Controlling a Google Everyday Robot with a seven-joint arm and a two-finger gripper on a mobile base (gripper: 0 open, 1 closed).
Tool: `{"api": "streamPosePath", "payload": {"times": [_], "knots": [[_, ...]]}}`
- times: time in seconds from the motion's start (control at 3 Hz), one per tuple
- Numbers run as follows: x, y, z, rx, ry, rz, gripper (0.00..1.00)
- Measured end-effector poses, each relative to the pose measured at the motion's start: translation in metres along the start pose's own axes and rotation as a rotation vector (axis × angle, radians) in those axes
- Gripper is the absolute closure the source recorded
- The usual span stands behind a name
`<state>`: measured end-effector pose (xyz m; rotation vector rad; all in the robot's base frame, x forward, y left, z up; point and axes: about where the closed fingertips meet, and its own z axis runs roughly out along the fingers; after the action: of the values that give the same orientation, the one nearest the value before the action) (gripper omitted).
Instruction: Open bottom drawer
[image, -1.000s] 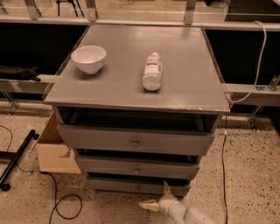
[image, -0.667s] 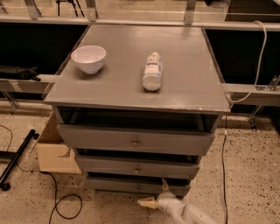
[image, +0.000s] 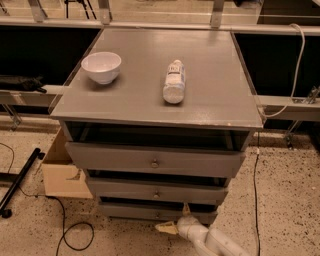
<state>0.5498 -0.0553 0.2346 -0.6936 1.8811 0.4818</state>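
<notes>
The grey cabinet has three drawers. The bottom drawer is the slim lowest panel, with a small round knob at its centre. All three drawers stand slightly out from the frame. My gripper is low in front of the cabinet, just right of and below that knob. It is open: one cream finger points up against the drawer's front and the other points left over the floor. Nothing is held between them. The white arm leaves the view at the bottom edge.
A white bowl and a lying white bottle rest on the cabinet top. A cardboard box sits left of the cabinet. Black cables and a black bar lie on the speckled floor; a white cable hangs on the right.
The gripper has edged slightly left and up toward the bottom drawer's front. Nothing else has moved.
</notes>
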Motion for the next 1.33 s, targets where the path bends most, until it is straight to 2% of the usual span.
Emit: {"api": "streamPosePath", "payload": {"times": [0.33, 0.67, 1.0, 1.33], "knots": [[0.005, -0.003, 0.024, -0.026, 0.070, -0.137, 0.00], [0.007, -0.005, 0.037, -0.038, 0.105, -0.213, 0.00], [0.008, -0.006, 0.044, -0.045, 0.124, -0.254, 0.00], [0.008, -0.006, 0.045, -0.046, 0.125, -0.257, 0.00]]}}
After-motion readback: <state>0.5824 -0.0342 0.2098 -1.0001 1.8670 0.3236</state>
